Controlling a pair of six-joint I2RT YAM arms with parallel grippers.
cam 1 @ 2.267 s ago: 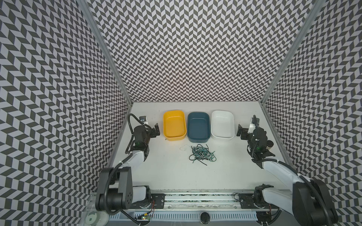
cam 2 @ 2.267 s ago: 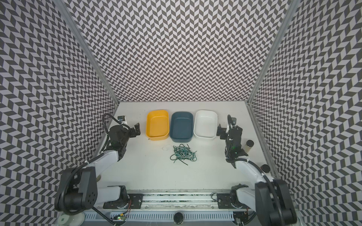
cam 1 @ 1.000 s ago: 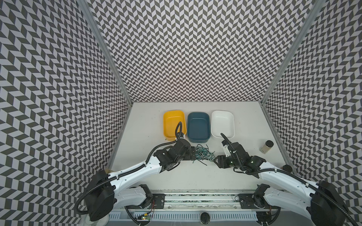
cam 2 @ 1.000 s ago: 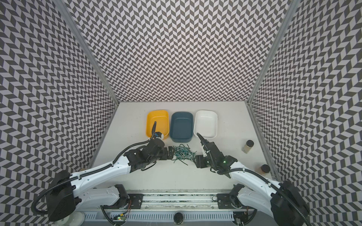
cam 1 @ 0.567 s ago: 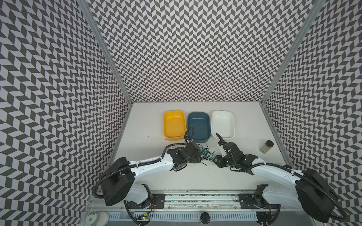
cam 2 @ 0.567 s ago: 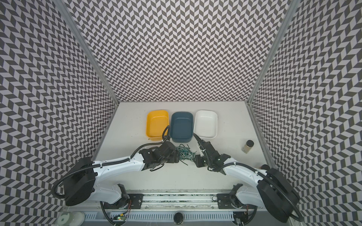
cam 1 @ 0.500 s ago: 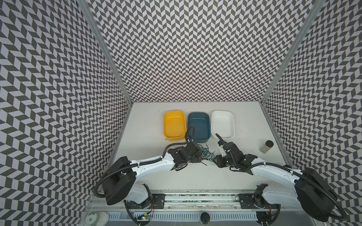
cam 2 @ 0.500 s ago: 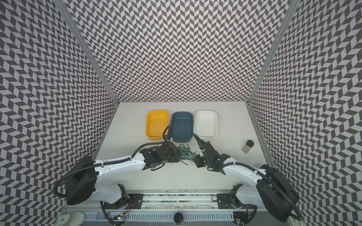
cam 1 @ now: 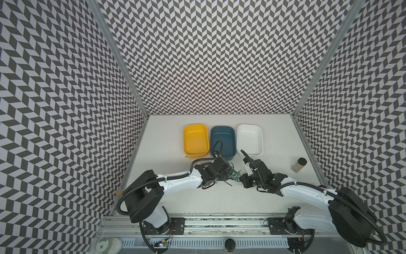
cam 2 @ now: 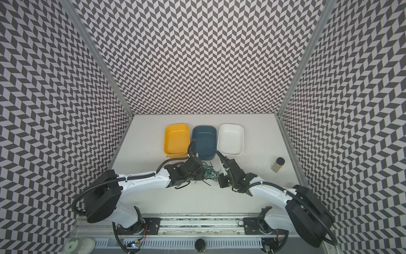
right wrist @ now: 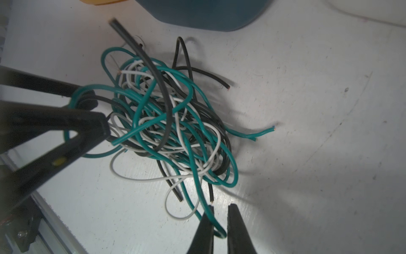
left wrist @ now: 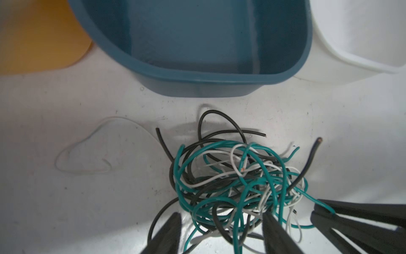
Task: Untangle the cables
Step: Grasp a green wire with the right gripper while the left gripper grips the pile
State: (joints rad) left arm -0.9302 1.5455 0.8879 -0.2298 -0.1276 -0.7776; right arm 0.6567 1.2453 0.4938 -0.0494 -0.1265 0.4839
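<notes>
The cables (cam 1: pixel 234 175) lie as one tangle of green, black and white wires on the table in front of the blue tray, seen in both top views (cam 2: pixel 209 173). My left gripper (left wrist: pixel 219 215) sits at the tangle's left side, jaws half apart with several strands (left wrist: pixel 228 198) between them. My right gripper (right wrist: pixel 220 206) is at the tangle's right side, shut on a green cable loop (right wrist: pixel 216 228) that trails out of the heap. One thin white cable (left wrist: pixel 123 119) lies loose beside the tangle. In both top views the gripper bodies hide part of the heap.
Three empty trays stand in a row behind the tangle: yellow (cam 1: pixel 194 126), blue (cam 1: pixel 222 128), white (cam 1: pixel 250 126). A small jar (cam 1: pixel 299 168) stands near the right wall. The arm rail runs along the table's front edge.
Both arms reached in to the tangle from the table's sides. Over the last second both sets of jaws narrowed; the right one has closed on the green loop.
</notes>
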